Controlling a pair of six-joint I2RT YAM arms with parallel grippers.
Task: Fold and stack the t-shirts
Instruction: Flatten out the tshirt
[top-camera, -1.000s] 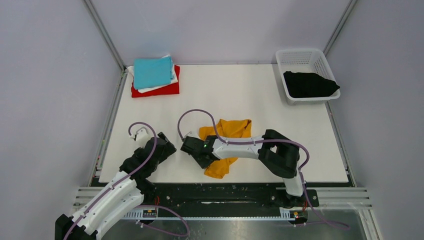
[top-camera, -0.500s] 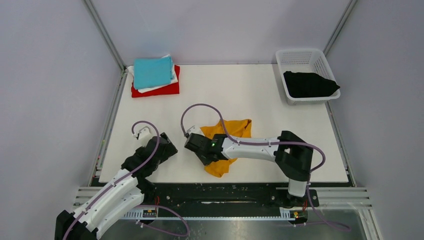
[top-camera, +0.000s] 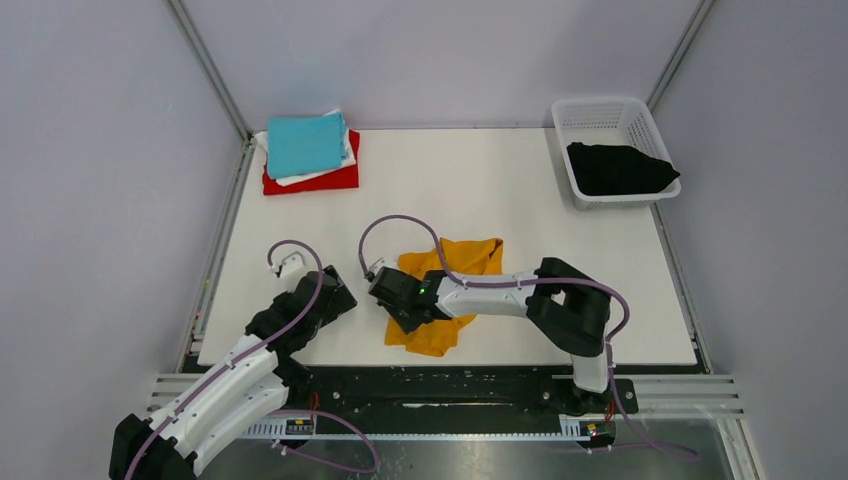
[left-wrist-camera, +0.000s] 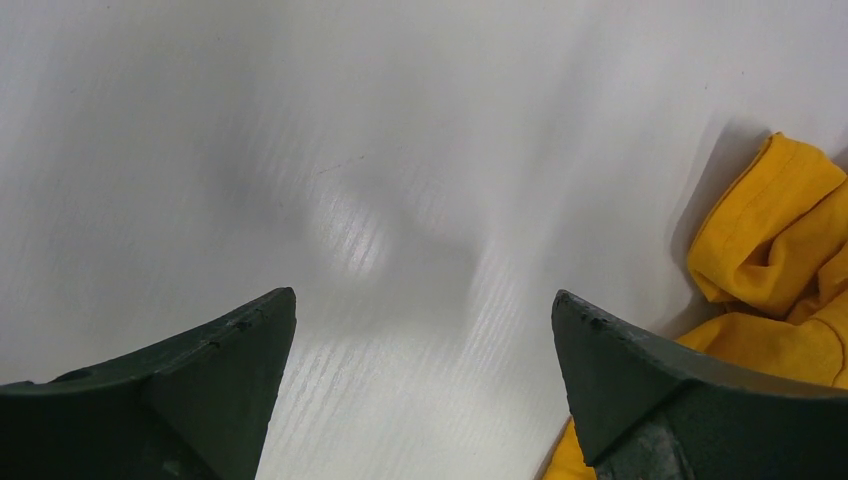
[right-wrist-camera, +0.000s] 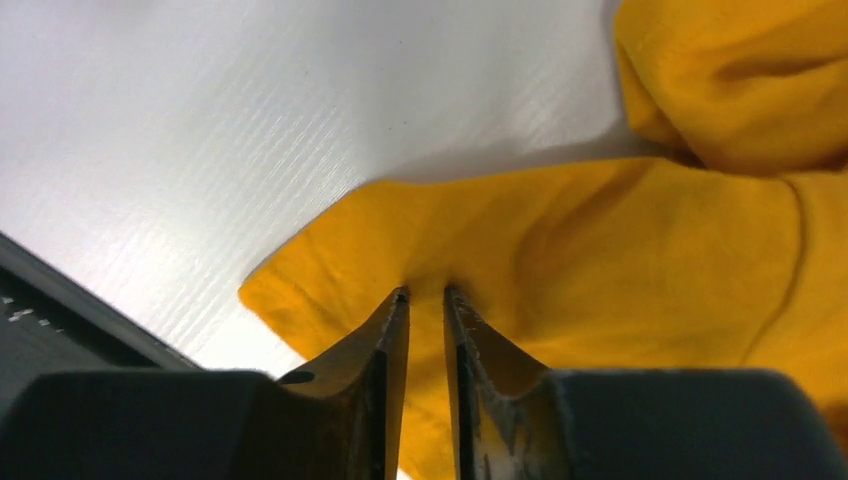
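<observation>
- The right gripper (right-wrist-camera: 425, 295) has its jaws drawn almost together, with the orange-yellow t-shirt (right-wrist-camera: 620, 250) lying loose under the opening tips.
- The left gripper (left-wrist-camera: 422, 300) is spread wide and holds nothing; only white table (left-wrist-camera: 300, 120) shows between its fingers.
- The orange-yellow t-shirt lies crumpled on the near middle of the table, partly under the right arm. Its near corner is close to the table's near edge.
- In the right wrist view that corner points toward the dark rail (right-wrist-camera: 60, 310) along the near edge, with a strip of white surface between them.
- From above, white tabletop shows on every side of the orange-yellow t-shirt. The widest stretch runs from it to the far edge, between the stack and the basket.
- The left gripper (top-camera: 338, 292) sits just left of the right gripper (top-camera: 398, 318), near it but apart.
- There are five t-shirts. One is orange-yellow.
- Three are folded in a stack at the far left corner: a teal t-shirt (top-camera: 303, 143) on top, a white t-shirt (top-camera: 261, 140) under it and a red t-shirt (top-camera: 340, 178) at the bottom.
- One black t-shirt (top-camera: 620, 168) lies in a heap inside the single white mesh basket (top-camera: 600, 105) at the far right corner.
- Only the top view shows the stack, the basket and both arms.
- The right wrist view shows the right gripper's tips over the cloth.
- The left wrist view shows just a bunched edge of the orange-yellow t-shirt, right of its right finger.
</observation>
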